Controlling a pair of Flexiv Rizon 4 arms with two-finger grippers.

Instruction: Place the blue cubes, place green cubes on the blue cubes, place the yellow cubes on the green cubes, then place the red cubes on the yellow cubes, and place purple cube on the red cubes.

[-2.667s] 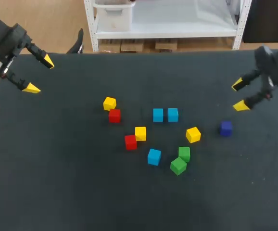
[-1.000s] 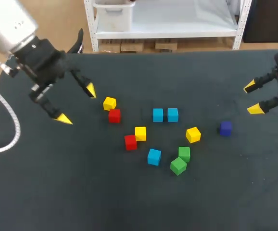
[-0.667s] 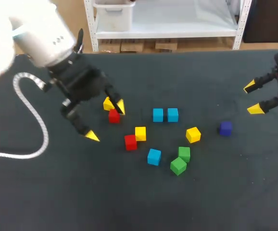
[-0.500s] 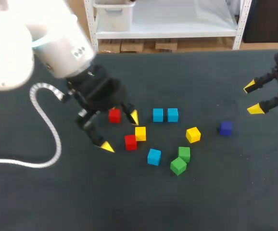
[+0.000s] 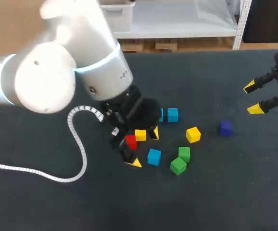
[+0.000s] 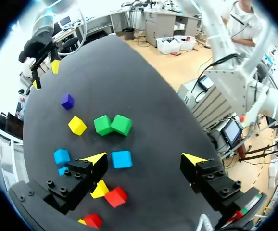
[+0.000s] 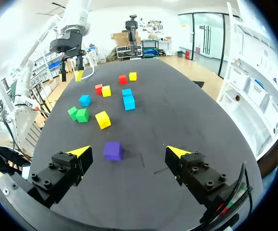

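Head view: left gripper (image 5: pixel 144 148) hovers spread wide beside lone blue cube (image 5: pixel 154 157), probably lining up a base-layer grasp; right gripper (image 5: pixel 252 98), spread too, sits clear near purple cube (image 5: pixel 226 128).

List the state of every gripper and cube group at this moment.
left gripper: open, empty
right gripper: open, empty
blue cubes: unstacked
green cubes: unstacked, side by side
yellow cubes: unstacked
red cubes: unstacked
purple cube: unstacked, lying alone
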